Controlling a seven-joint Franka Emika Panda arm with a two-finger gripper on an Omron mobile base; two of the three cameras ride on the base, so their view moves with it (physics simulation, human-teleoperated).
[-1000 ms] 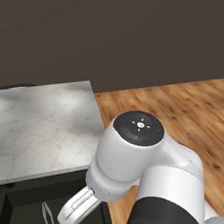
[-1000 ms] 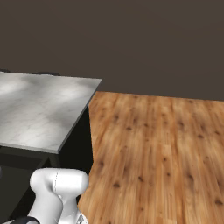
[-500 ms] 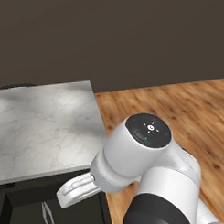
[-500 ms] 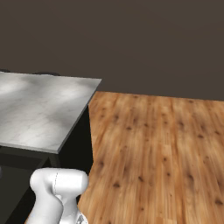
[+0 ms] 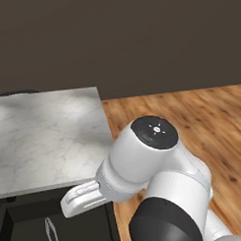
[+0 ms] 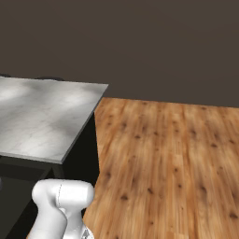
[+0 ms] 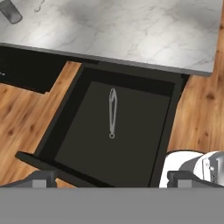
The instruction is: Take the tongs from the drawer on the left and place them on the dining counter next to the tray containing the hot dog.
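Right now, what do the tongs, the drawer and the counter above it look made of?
The tongs: likely polished metal, thin, pale silver. The drawer: matte black, perhaps painted wood or laminate; no grain or shine shows. The dining counter: looks like polished marble, white-grey with veining.

Thin silver metal tongs point(image 7: 112, 113); matt black drawer point(image 7: 70, 151); veined marble counter point(image 7: 131, 26).

Warm knotted wood plank floor point(image 6: 168, 163) stretching right of the cabinetry, meeting a flat dark brown wall point(image 5: 129, 38) behind. Black cabinet side point(image 6: 84, 149) under a veined marble slab, soft patches of light and shadow across the stone.
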